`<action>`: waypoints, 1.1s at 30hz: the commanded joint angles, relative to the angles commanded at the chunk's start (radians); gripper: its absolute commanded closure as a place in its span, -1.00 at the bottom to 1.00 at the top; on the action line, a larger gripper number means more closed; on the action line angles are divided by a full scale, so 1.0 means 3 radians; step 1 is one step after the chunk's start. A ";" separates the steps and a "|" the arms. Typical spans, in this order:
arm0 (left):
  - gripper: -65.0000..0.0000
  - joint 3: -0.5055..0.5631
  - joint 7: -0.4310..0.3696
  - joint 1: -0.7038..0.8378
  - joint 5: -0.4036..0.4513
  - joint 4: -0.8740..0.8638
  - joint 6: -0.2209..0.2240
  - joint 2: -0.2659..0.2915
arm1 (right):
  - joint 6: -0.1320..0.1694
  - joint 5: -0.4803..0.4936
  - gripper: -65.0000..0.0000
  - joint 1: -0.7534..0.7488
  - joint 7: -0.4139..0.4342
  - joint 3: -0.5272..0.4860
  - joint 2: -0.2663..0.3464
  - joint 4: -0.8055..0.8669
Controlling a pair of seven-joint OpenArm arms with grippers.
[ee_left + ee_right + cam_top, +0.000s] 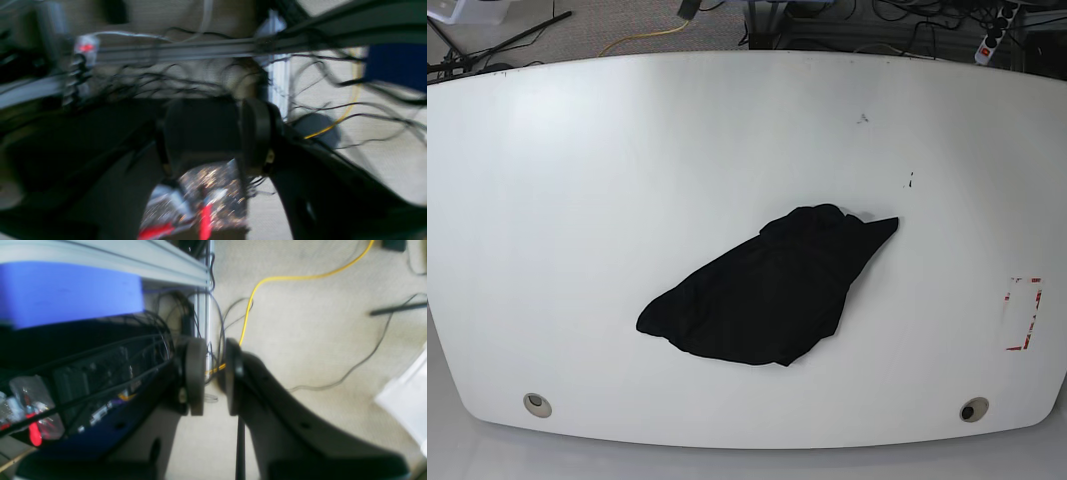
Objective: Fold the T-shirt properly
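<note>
The black T-shirt (767,290) lies crumpled in a slanted heap a little right of the middle of the white table (627,150); its graphic and text are hidden. Neither arm shows in the base view. In the left wrist view, which is motion-blurred, my left gripper (239,133) hangs off the table over carpet and cables, its pads pressed together with nothing between them. In the right wrist view my right gripper (215,376) is also over the floor, its pads (195,373) a narrow gap apart and empty.
A red-marked rectangle (1024,315) sits near the table's right edge. Two round grommets (537,404) (973,409) sit near the front edge. Under the table are an aluminium frame (133,260), a blue block (66,290), a yellow cable (283,277) and several black cables.
</note>
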 joint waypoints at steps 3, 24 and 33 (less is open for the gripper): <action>0.21 -0.0031 0.0000 0.0179 0.0000 0.0240 0.0000 -0.0015 | 0.0000 0.0005 0.71 -0.0220 0.0000 0.0000 -0.0010 0.0317; 0.20 -0.0624 0.0000 0.0910 -0.0455 0.1933 0.0000 -0.0005 | -0.0015 0.0655 0.71 -0.1008 0.0000 0.0000 0.0010 0.2240; 0.19 -0.0690 0.0000 0.0644 -0.0726 0.1974 0.0000 -0.0015 | -0.0010 0.0629 0.69 -0.0419 -0.0118 -0.0010 0.0010 0.2511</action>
